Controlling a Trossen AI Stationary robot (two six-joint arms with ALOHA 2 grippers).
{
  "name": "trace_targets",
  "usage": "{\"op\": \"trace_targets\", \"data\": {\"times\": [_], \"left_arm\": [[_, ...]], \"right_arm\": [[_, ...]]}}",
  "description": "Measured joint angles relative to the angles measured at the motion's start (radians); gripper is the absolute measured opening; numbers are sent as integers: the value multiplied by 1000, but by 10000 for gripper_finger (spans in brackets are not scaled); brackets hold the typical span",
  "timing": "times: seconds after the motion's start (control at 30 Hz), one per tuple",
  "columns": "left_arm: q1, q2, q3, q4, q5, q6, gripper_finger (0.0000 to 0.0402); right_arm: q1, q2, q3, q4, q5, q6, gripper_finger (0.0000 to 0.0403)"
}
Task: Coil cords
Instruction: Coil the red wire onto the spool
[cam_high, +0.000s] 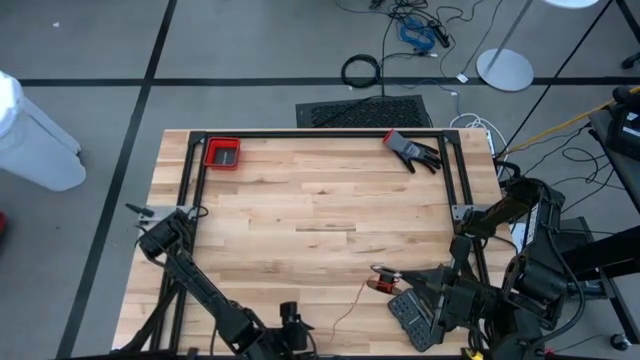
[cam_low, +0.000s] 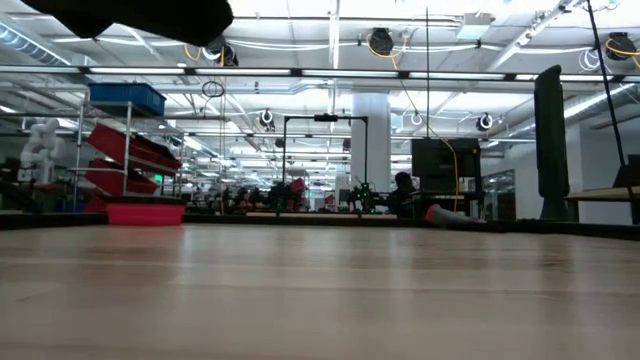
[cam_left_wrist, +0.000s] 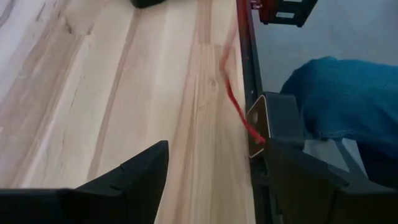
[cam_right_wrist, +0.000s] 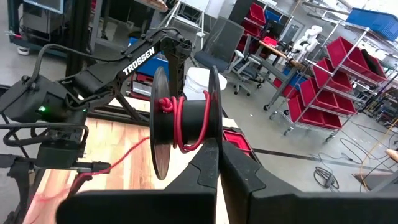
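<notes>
From above, the left gripper (cam_high: 292, 322) sits at the near edge of the wooden surface (cam_high: 320, 200), and the right gripper (cam_high: 395, 283) sits toward the near right, at a small black spool (cam_high: 381, 284). A thin red cord (cam_high: 352, 305) runs across the wood from the spool toward the left gripper. A red bin (cam_high: 222, 153) stands in the far left corner and a black and red glove (cam_high: 412, 150) lies near the far right corner.

The low view shows bare wood, with the red bin (cam_low: 145, 212) far off on the left.

In the left wrist view, the left gripper's fingers (cam_left_wrist: 134, 177) are spread wide with nothing between them; the red cord (cam_left_wrist: 235, 106) lies along the surface's edge, just beside the black frame rail (cam_left_wrist: 247, 68).

In the right wrist view, the right gripper's fingers (cam_right_wrist: 205, 165) are pressed together on the rim of the black spool (cam_right_wrist: 183, 121), which has red cord (cam_right_wrist: 180, 121) wound on its core. More cord trails down toward the wood. The other arm (cam_right_wrist: 134, 65) behind reads "TROSSEN" in white letters.
</notes>
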Motion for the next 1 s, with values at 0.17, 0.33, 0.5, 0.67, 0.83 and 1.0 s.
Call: {"op": "trace_targets", "data": {"times": [0.17,0.33,0.5,0.67,0.83,1.0], "left_arm": [[1,0,0,1,-13,0,269],[1,0,0,2,-33,0,269],[-1,0,0,36,-32,8,262],[-7,0,0,95,-8,8,235],[-8,0,0,115,-6,2,213],[-8,0,0,117,-11,2,189]], "right_arm": [[0,0,0,0,0,0,0],[0,0,0,0,0,0,0],[0,0,0,1,0,0,0],[0,0,0,1,0,0,0],[0,0,0,1,0,0,0],[0,0,0,1,0,0,0]]}}
